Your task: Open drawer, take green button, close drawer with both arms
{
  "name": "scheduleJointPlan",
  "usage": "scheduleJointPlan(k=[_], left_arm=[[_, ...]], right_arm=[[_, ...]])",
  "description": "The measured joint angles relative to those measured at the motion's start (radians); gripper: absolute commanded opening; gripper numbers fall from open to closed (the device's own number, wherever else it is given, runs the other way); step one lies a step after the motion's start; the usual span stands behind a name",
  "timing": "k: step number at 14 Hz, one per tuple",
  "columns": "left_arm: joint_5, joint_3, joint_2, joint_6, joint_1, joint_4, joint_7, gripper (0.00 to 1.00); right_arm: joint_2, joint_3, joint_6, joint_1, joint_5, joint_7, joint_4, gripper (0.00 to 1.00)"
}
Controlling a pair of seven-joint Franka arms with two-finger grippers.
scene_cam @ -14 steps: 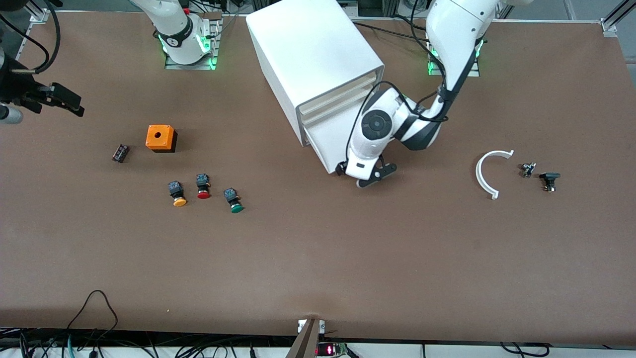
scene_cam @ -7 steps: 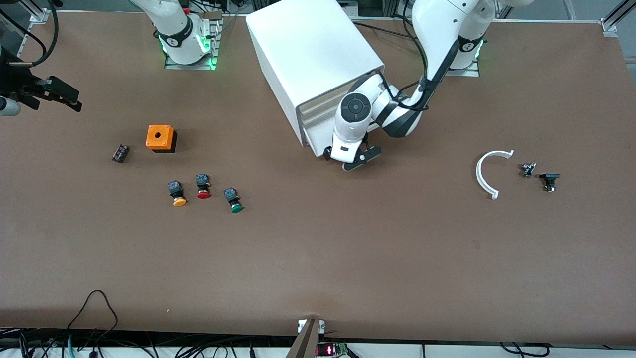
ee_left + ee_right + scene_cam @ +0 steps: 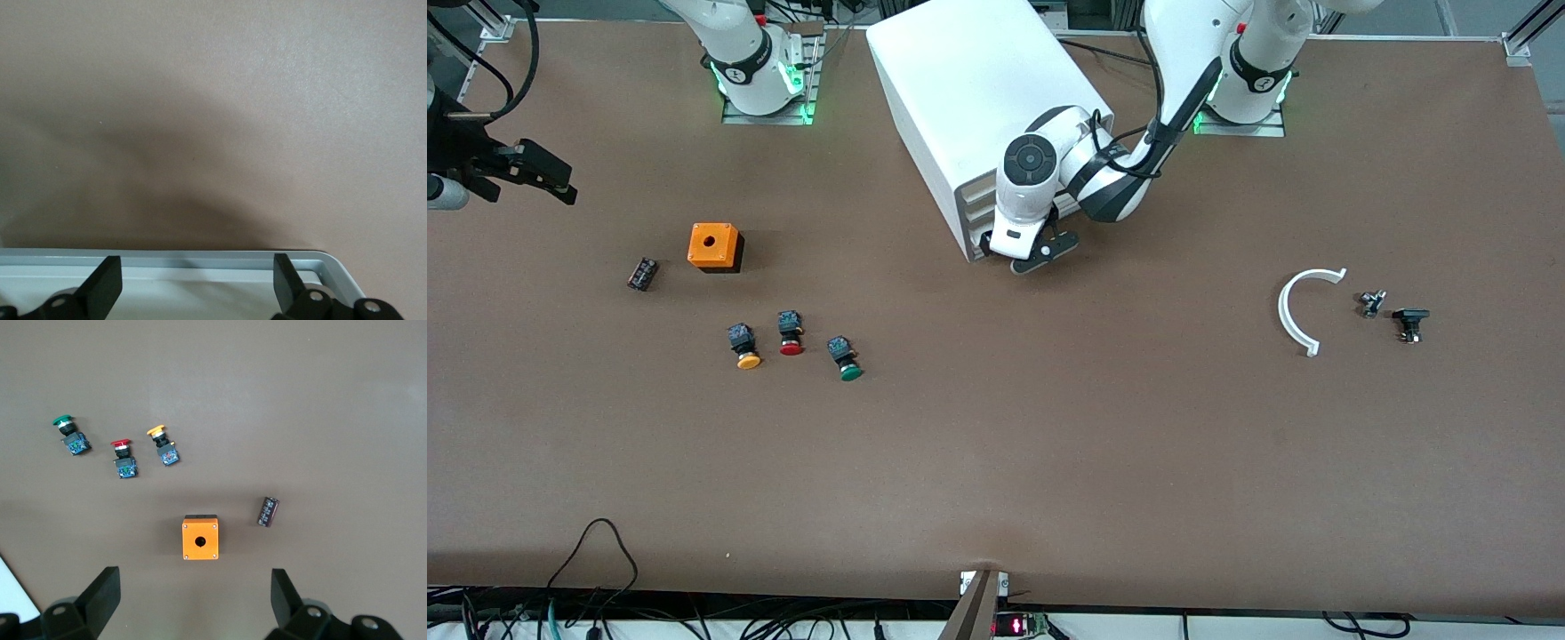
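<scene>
Pressing in at the front of the white cabinet (image 3: 987,98), the left tool (image 3: 1034,256) sits low against the drawer (image 3: 980,252), its jaws spread wide and holding nothing. In the left wrist view the two black fingertips (image 3: 107,283) straddle a pale tray rim (image 3: 200,257), with bare counter (image 3: 233,100) past it. From the front view the drawer looks flush or nearly flush with the cabinet face; whether a last sliver stands out is hidden by the arm.

The green button (image 3: 845,357) lies on the counter (image 3: 1005,462), well apart from the cabinet toward the right arm's end, beside the red button (image 3: 790,332) and the orange button (image 3: 743,346). It is not in the drawer and not in either tool.

The right tool (image 3: 534,173) hangs wide and empty over the counter's edge at its own end, waiting. Its wrist view shows the green button (image 3: 68,433), the orange box (image 3: 200,537) and a small dark part (image 3: 267,512) beside it.

Judged risks:
- With open jaws only pushing, the fingertips may slip over the rim and let the tray skew or jam.
- A hard push could shove the whole cabinet along the counter.
- Three similar buttons sit close together, so a reach for the green one could nudge or take the red one.
</scene>
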Motion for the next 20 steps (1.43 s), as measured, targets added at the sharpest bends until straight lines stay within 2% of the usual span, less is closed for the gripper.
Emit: scheduleJointPlan(k=[6, 8, 15, 20], left_arm=[[0.0, 0.001, 0.0, 0.009, 0.0, 0.007, -0.004, 1.0], [0.0, 0.011, -0.001, 0.005, 0.021, 0.041, -0.007, 1.0], [0.0, 0.018, -0.036, -0.36, 0.221, 0.336, 0.234, 1.0], [0.0, 0.019, -0.165, -0.571, 0.342, 0.417, 0.456, 1.0]], right_arm=[[0.008, -0.003, 0.0, -0.001, 0.0, 0.0, 0.003, 1.0], [0.008, -0.003, 0.0, -0.001, 0.0, 0.0, 0.005, 1.0], [0.009, -0.003, 0.0, -0.001, 0.0, 0.0, 0.007, 1.0], [0.01, -0.003, 0.0, -0.001, 0.0, 0.0, 0.007, 1.0]])
